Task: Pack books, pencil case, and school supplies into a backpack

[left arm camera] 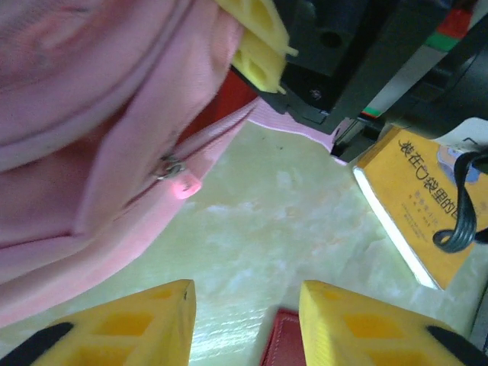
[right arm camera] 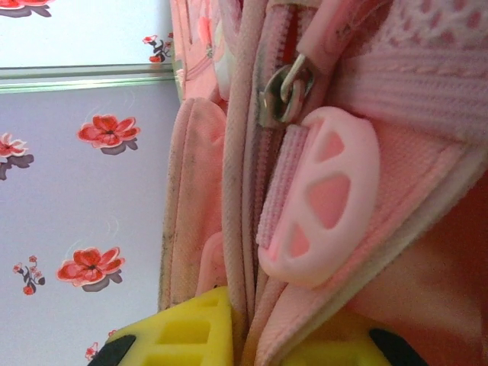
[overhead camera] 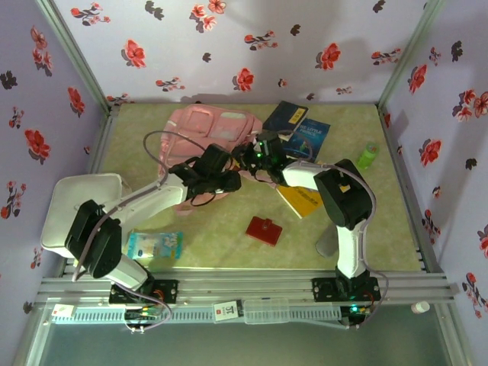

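Note:
The pale pink backpack (overhead camera: 200, 137) lies at the back middle of the table. My right gripper (overhead camera: 254, 158) is at its right edge, shut (right arm camera: 263, 335) on a fold of pink fabric beside the zip. A metal zip slider (right arm camera: 284, 88) and a pink rubber pull tab (right arm camera: 324, 198) hang just above the fingers. My left gripper (overhead camera: 223, 181) hovers open (left arm camera: 248, 305) beside the backpack (left arm camera: 91, 152), with bare table between its fingers. The red square piece (overhead camera: 264, 229) lies nearer the front. The navy book (overhead camera: 284, 116), blue book (overhead camera: 306, 137) and yellow book (overhead camera: 301, 200) lie to the right.
A green object (overhead camera: 368, 156) lies at the far right. A grey oblong pouch (overhead camera: 328, 244) rests by the right arm's base. A blue-white packet (overhead camera: 155, 244) and a white block (overhead camera: 80, 206) sit front left. Flowered walls close in three sides.

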Available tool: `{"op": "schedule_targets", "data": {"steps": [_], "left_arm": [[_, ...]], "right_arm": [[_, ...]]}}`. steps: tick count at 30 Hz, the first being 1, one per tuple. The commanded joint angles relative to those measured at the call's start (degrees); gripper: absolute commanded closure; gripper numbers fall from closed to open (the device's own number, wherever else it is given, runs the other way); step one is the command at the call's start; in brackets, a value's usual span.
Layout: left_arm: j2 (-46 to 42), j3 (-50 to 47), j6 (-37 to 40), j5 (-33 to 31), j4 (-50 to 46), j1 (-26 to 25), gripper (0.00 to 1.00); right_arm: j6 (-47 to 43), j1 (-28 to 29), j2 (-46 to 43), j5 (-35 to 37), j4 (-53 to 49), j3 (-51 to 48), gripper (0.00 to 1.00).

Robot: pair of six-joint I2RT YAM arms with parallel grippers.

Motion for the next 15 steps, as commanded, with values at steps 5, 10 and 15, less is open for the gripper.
{"op": "schedule_targets", "data": {"steps": [5,10,15], "left_arm": [[4.74,0.43,-6.91,-8.93,6.06,-0.04,0.68],[5.90,-0.33,-10.03,-14.63,6.84,-0.05,0.70],[7.69,1.50,-11.02,-20.14,5.12,-0.04,0.70]], "right_arm": [[1.66,0.47,-0.76,1.01,6.72,3.78,0.85],[2.77,0.56,-0.55,0.51,6.99,4.80,0.85],[3.93,0.91,0.34,-0.06,7.81,6.03,0.85]]}}
